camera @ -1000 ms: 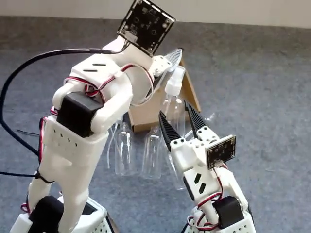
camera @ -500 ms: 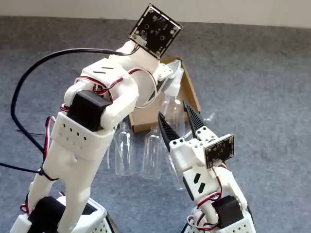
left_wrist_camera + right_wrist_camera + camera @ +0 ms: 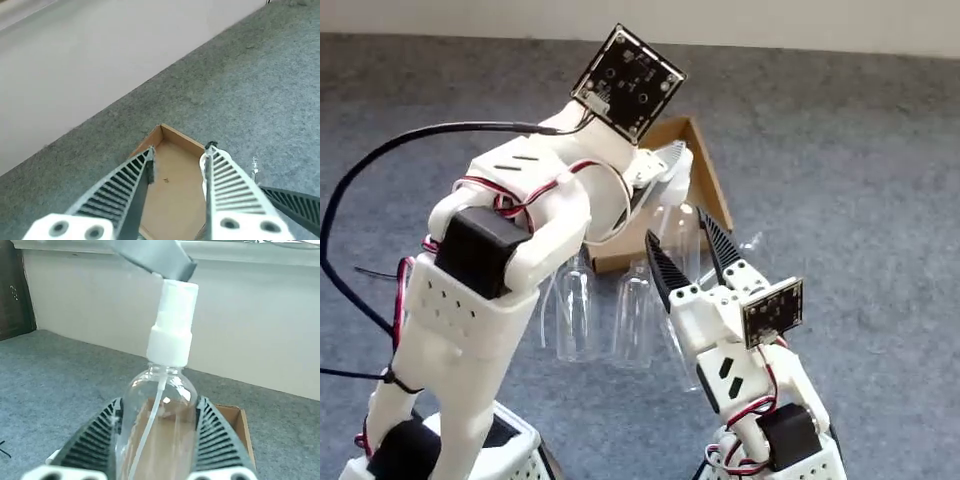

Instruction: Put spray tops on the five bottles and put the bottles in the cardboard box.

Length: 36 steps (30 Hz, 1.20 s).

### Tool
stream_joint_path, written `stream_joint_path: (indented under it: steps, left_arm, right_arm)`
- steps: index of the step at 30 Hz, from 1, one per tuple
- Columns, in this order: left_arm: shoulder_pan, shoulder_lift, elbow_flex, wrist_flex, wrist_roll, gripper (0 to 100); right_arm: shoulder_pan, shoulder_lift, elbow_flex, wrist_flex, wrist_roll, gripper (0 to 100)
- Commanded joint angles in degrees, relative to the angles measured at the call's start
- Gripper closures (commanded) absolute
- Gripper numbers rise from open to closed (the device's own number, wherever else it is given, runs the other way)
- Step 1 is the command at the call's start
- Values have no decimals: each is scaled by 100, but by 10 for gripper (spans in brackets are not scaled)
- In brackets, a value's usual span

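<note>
Right gripper (image 3: 159, 404) clamped on bottle (image 3: 160, 387), upright; cardboard box (image 3: 710, 180) at 11 o'clock beyond it. Left gripper (image 3: 180, 149) spread apart, one finger touching spray top (image 3: 172, 325) (looks seated). Best next move, I judge: press straight down while the right grips firmly.

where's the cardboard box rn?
In the high view the cardboard box lies far centre on the grey carpet, past the clear bottles, half hidden by the left arm. The left gripper hangs open above its bare floor.
</note>
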Motion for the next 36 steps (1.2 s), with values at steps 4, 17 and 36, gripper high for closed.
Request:
stream_joint_path:
  steps: [4,17,36]
  left_arm:
    - [-127,-171,-22,79,-44,833]
    - [-1051,-224,-1191,440,-44,833]
    - [-1226,-4813,5051,-229,-598,828]
  right_arm:
    - [-13,-75,-40,-22,-26,995]
    - [-13,-75,-40,-4,70,995]
    - [198,4391,-2677,-1684,132,995]
